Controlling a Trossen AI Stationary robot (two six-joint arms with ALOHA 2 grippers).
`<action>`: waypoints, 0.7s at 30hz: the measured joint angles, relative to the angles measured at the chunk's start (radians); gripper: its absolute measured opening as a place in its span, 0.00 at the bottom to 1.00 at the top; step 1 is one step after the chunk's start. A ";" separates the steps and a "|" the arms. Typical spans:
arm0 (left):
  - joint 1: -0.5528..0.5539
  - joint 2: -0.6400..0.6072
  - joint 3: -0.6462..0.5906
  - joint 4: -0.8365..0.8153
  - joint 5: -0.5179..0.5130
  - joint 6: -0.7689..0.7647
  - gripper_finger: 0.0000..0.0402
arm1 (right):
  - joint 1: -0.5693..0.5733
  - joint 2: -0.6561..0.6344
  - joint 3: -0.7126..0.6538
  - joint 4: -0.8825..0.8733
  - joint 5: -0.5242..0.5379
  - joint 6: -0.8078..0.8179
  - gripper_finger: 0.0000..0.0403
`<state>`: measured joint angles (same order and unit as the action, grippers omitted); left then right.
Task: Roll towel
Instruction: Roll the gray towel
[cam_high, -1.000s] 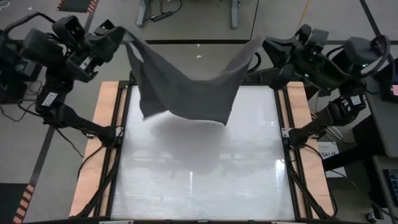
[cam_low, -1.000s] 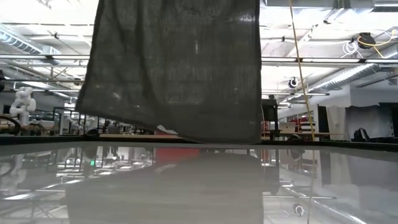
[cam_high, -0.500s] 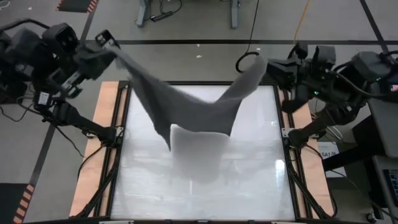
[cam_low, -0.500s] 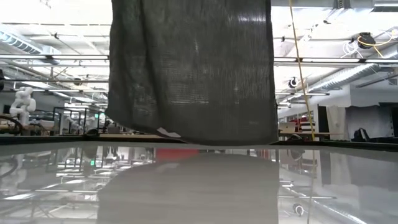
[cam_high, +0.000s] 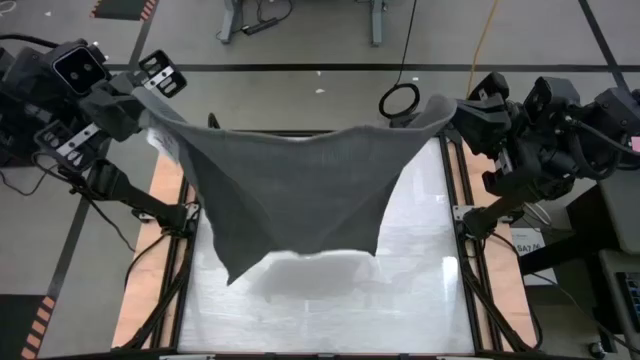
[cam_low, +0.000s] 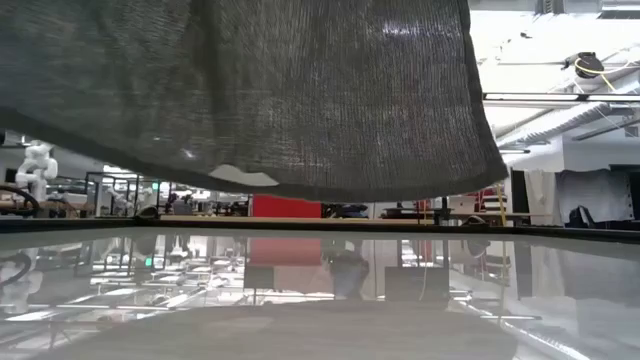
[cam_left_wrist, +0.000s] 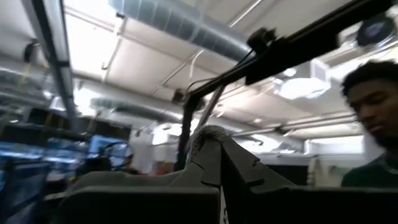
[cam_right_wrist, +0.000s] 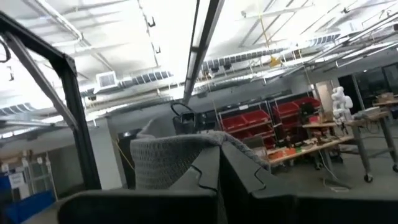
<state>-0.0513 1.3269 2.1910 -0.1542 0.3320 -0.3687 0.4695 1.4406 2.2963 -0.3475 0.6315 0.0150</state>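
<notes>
So the big change over the last second: the towel (cam_high: 300, 195) went from a bunched, drooping sheet hanging near the far edge of the table (cam_high: 330, 310) to a wide, stretched-out spread. The two arms have pulled apart and swung outward, and the cloth is now taut along its top edge between them, fanning down toward the middle of the table.

The left gripper (cam_high: 150, 100) sits just off the table's far left corner, clamped tight on one towel corner. The right gripper (cam_high: 455, 112) is off the far right corner, also pinched on its corner. In both wrist views a bit of grey knit pokes out right at the closed fingertips, so both grips look solid.

From the low view the towel fills most of the upper part of the picture, and its lower hem has come forward and lifted compared with half a second ago, when it hung straight down as a narrower curtain. The small white tag (cam_low: 243, 176) shows at that lower hem. The hem looks clear of the table, though it's hard to say by how much.

What this probably means: the robot is shaking or flinging the cloth out so it can land flat on the table. No rolling has begun, so the task is still early. The free corners look uneven from above, so it may land skewed or folded over.

There's also a person (cam_left_wrist: 373, 118) visible beyond the table in the left wrist view.
</notes>
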 joint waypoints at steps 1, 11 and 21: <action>0.006 -0.005 0.000 -0.034 -0.013 0.015 0.00 | 0.002 -0.002 0.000 -0.019 0.000 0.006 0.00; 0.091 -0.062 0.000 -0.603 -0.304 0.141 0.00 | 0.002 -0.017 0.000 -0.389 0.118 0.225 0.00; 0.156 -0.049 -0.001 -0.863 -0.612 0.232 0.00 | -0.096 -0.007 0.000 -0.577 0.322 0.209 0.00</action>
<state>0.1049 1.2778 2.1904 -1.0167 -0.2804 -0.1365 0.3737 1.4334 2.2959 -0.9241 0.9538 0.2238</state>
